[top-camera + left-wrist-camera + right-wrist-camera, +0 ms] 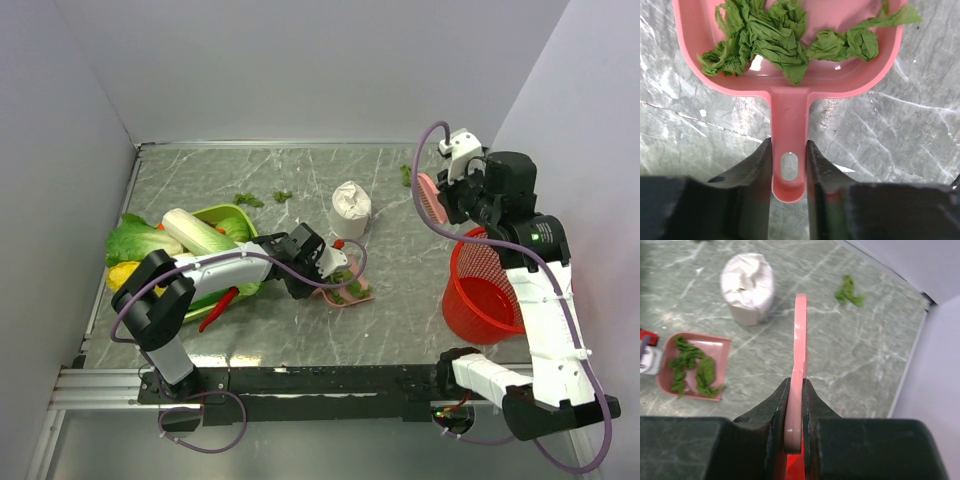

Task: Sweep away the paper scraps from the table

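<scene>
Marble table (400,320), left tool (788,145) clenched on dustpan handle (790,112), paper scraps (765,40) just ahead, right tool (796,386) gripping pink brush (800,335)

Pink tool (800,330) edge-on in right gripper (795,386), paper scraps (685,357) in pink dustpan (716,346)

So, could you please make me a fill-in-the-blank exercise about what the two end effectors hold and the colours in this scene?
1. The left end effector is shut on the dustpan's ______.
2. The scraps in the dustpan are ______ in colour.
3. The right end effector is shut on a thin ______ tool.
4. The mesh basket is ______.
Missing words: handle; green; pink; red.
</scene>
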`<action>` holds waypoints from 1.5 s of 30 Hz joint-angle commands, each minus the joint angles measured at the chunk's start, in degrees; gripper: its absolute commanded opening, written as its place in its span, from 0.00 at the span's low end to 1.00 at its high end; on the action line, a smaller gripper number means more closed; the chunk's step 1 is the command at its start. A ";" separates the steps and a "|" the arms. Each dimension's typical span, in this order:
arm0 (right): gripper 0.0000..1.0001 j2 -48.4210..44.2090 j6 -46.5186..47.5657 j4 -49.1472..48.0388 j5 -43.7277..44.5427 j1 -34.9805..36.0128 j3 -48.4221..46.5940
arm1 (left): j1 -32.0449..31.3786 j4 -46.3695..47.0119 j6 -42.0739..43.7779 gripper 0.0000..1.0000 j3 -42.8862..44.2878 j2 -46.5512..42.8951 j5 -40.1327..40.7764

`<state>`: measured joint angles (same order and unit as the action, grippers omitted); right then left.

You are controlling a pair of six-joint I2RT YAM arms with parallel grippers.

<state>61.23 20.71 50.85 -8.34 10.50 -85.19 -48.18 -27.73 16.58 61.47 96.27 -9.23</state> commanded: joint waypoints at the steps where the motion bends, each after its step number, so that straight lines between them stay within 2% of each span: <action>1: 0.00 -4.27 1.52 -2.32 -0.70 -1.97 -0.07 | -0.07 1.63 -2.60 0.24 1.10 -0.91 -3.42; 6: 0.00 -6.92 -2.34 -5.41 -1.15 -3.64 0.47 | 0.11 -4.87 -1.11 0.08 6.64 0.94 -4.83; 11: 0.00 -7.62 -7.61 -9.19 1.74 -4.61 -1.11 | -0.07 -6.98 1.44 0.01 8.57 -0.82 -7.11; 18: 0.00 -6.13 -13.67 -9.19 2.63 -8.74 -6.47 | -0.59 -11.82 2.23 0.01 15.42 -3.28 -9.31; 27: 0.00 -3.58 -18.77 -10.60 3.24 -13.31 -12.63 | -1.82 -15.60 3.19 0.01 29.30 -1.44 -9.66; 30: 0.00 -3.14 -19.83 -10.86 2.98 -14.19 -13.86 | -2.09 -17.53 3.11 0.01 36.42 1.46 -8.79; 39: 0.00 -4.28 -23.52 -13.85 -0.62 -16.73 -12.28 | -4.37 -26.93 3.55 0.01 65.84 17.09 -6.76; 42: 0.00 -3.93 -25.01 -14.03 -1.94 -19.37 -13.16 | -5.51 -27.47 4.78 0.01 70.52 19.91 -6.24; 45: 0.00 -4.01 -25.89 -13.76 -2.91 -22.98 -14.22 | -6.83 -24.84 6.27 0.01 71.15 20.88 -5.27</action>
<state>57.91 -1.93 40.80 -9.45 -9.19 -97.08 -53.04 -52.95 20.32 128.99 116.16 -15.75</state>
